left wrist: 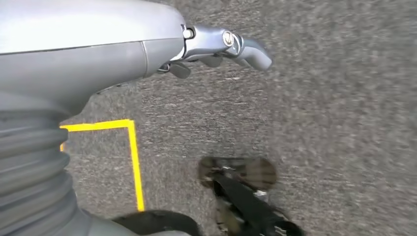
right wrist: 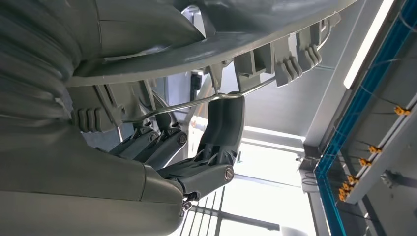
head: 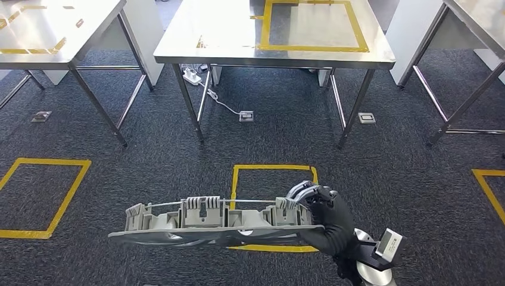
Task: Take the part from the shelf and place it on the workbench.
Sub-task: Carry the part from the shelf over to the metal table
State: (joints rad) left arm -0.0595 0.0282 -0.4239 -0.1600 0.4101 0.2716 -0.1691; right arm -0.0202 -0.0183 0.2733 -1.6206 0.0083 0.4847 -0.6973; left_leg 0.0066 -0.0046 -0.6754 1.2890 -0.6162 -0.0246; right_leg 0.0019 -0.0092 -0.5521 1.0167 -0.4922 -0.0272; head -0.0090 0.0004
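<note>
The part (head: 208,223) is a long grey plastic piece with ribbed clips and a thin metal rod along its top. My right hand (head: 324,217) grips its right end and holds it level above the carpet, low in the head view. In the right wrist view the fingers (right wrist: 221,128) curl around the rod of the part (right wrist: 275,54). The steel workbench (head: 208,47) with a yellow taped rectangle stands straight ahead, well beyond the part. My left hand (left wrist: 221,46) hangs over the carpet, its fingers held open and holding nothing.
Two more steel tables (head: 53,30) (head: 476,18) flank the workbench. Yellow taped squares (head: 41,196) (head: 274,173) mark the dark carpet. A power strip and white cable (head: 214,95) lie under the workbench, with floor sockets (head: 366,117) nearby.
</note>
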